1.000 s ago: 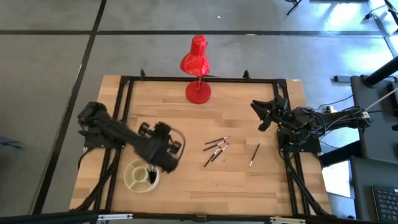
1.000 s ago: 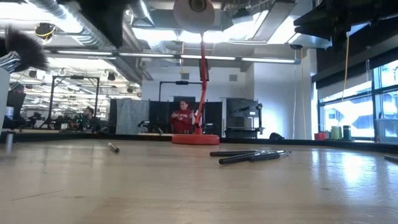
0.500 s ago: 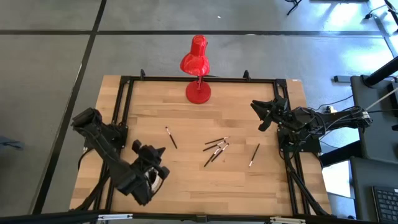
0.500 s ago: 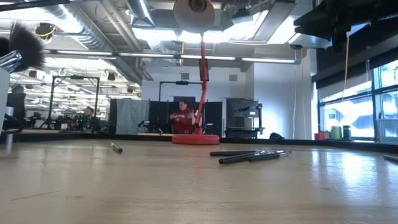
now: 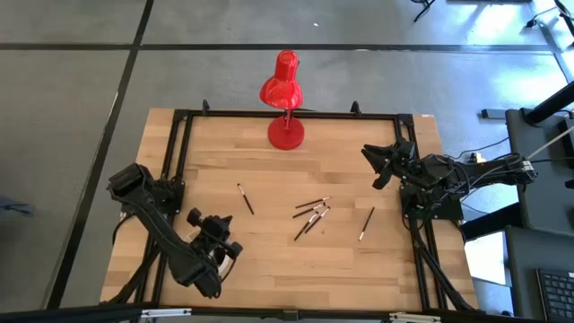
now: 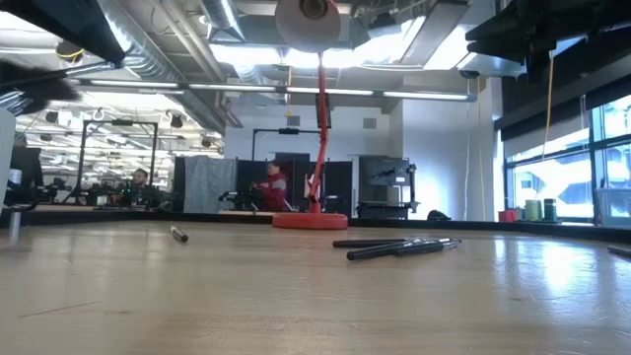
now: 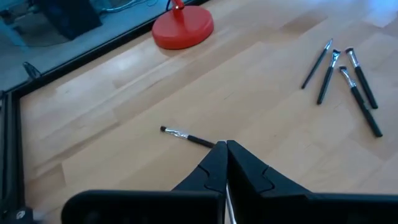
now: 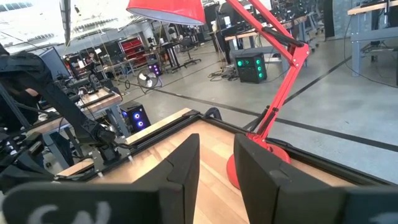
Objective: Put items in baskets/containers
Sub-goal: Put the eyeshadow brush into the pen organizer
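the left gripper (image 7: pixel 227 147) sits low over the near-left corner of the pale wooden table (image 5: pixel 341 161), fingers closed on a thin brush — probably parked over the dish, which i can't see under the arm. loose thin dark-handled makeup brushes are left: one lone brush (image 7: pixel 186 137) just ahead of it, a small cluster (image 5: pixel 311 213) mid-table, another single (image 5: pixel 367 223) further right. the right gripper (image 8: pixel 216 163) waits at the right edge, fingers apart, facing the red desk lamp (image 5: pixel 284 97).
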